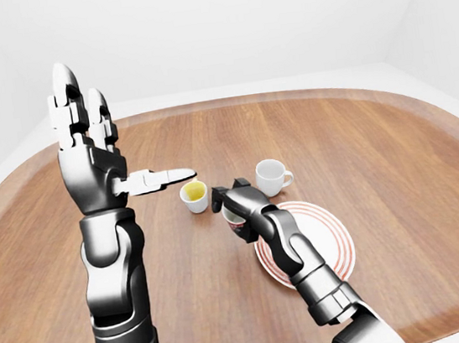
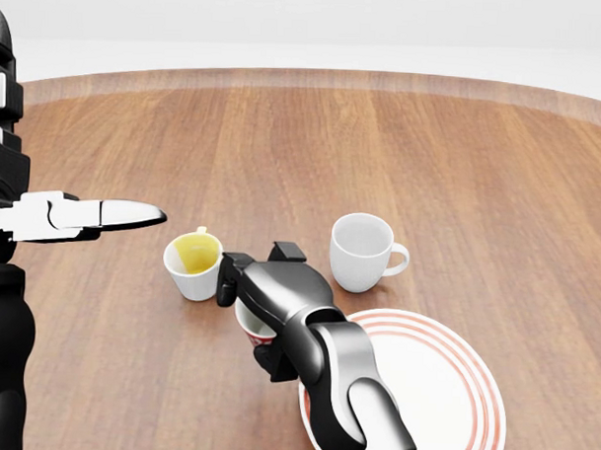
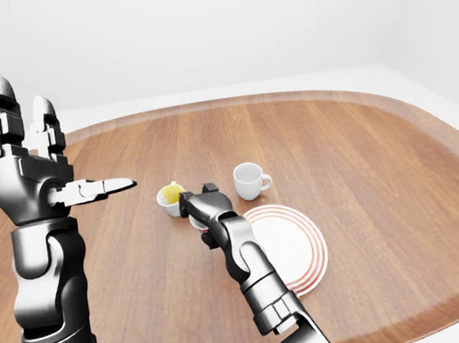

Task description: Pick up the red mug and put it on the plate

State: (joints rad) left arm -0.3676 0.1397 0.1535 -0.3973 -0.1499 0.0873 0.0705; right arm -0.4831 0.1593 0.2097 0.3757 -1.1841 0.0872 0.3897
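The red mug [image 2: 251, 328] has a white inside and is mostly hidden by my right hand [image 2: 263, 301], whose fingers are closed round it. The mug is just left of the left rim of the white plate with red rings [image 2: 428, 392]. I cannot tell whether the mug rests on the table or is lifted. My left hand [image 1: 103, 146] is raised upright at the left of the left-eye view, open and empty, with its thumb pointing right.
A white mug [image 2: 362, 249] stands just above the plate in the head view. A small white cup with a yellow inside [image 2: 192, 264] stands left of my right hand. All of them are on a large rounded wooden table [image 1: 361, 146] with a raised rim.
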